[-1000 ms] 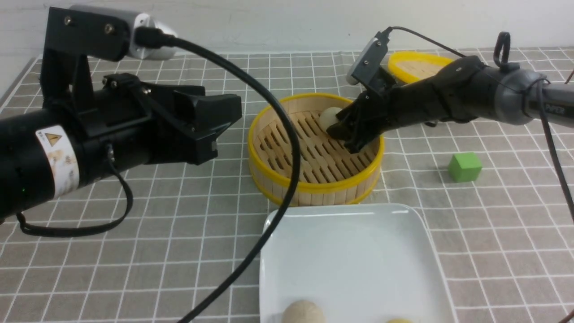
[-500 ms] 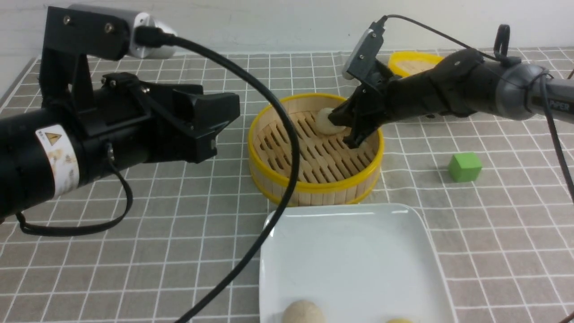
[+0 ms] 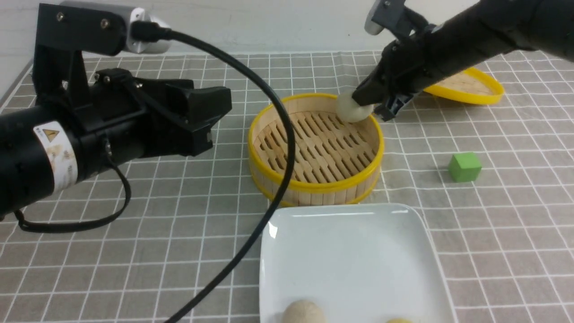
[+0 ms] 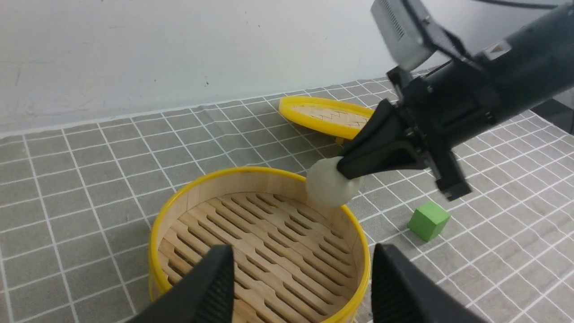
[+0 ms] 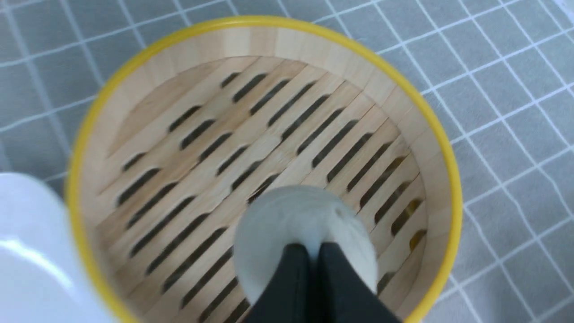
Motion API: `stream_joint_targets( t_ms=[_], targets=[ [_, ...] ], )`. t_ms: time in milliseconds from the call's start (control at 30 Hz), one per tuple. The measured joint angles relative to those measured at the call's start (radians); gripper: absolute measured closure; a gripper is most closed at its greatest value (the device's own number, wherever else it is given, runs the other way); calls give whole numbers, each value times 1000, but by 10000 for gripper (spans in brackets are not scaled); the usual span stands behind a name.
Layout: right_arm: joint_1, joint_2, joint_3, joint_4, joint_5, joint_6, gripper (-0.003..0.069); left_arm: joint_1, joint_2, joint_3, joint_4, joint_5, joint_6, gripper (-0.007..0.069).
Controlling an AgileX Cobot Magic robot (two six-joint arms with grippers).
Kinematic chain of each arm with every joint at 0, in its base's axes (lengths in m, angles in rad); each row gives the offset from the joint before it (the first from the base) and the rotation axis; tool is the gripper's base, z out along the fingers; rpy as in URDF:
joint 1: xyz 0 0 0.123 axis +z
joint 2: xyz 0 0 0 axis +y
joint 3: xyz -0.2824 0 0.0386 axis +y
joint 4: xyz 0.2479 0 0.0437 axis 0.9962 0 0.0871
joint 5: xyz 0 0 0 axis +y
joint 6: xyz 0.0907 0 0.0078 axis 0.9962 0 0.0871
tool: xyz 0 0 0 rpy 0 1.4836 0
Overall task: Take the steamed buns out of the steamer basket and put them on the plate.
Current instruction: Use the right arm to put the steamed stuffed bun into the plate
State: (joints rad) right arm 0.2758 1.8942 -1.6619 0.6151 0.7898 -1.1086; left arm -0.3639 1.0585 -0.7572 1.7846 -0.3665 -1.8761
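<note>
My right claw [image 3: 364, 102] is pinched nearly flat on a cream-white round steamed bun [image 3: 350, 111]. The tips are sunk into its soft upper side, so most of the ball hangs below them. The bun is in the air over the far right rim of the round bamboo steamer basket with bright yellow rims [image 3: 332, 190], and clear of the slatted floor. I see no other bun in the basket.

I judge this hold to be shallow, so the carry should be smooth with no quick swing. I want to cross the basket with enough height to clear its near rim.

The large glossy white square plate [image 3: 350, 251] lies just on the near side of the basket. A tan-cream bun [image 3: 302, 313] and a pale yellow bun [image 3: 399, 320] rest at the plate edge farthest from the basket. I would aim for the bare middle of the plate and lower the bun until it touches before I part the jaws. A ball like this is likely to roll if it is dropped.

My left claw [image 3: 217, 119] stands wide and empty, to the left of the basket and above the grey checked counter [image 3: 179, 224]. I think it is best left there.

The small green cube [image 3: 465, 167] to the right of the basket and the flat yellow-rimmed woven lid [image 3: 466, 85] beyond it lie off my path.
</note>
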Motion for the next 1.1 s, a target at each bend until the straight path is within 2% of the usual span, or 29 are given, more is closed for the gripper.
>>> stream_joint_targets(
  t_ms=[133, 300, 400, 733, 900, 1100],
  targets=[
    [0, -129, 0, -98, 179, 146, 644, 0, 0, 0, 0, 0, 0, 196],
    [0, -218, 1, -112, 384, 250, 643, 0, 0, 0, 0, 0, 0, 196],
    [13, -261, 28, -111, 437, 296, 643, 0, 0, 0, 0, -12, 0, 196],
    [154, -341, 395, -103, 428, 333, 642, 0, 0, 0, 0, -124, -62, 196],
    [172, -344, 564, -59, 265, 272, 641, 0, 0, 0, 1, -187, -79, 196],
    [172, -339, 607, -10, 99, 176, 641, 0, 0, 0, 3, -220, -101, 196]
  ],
)
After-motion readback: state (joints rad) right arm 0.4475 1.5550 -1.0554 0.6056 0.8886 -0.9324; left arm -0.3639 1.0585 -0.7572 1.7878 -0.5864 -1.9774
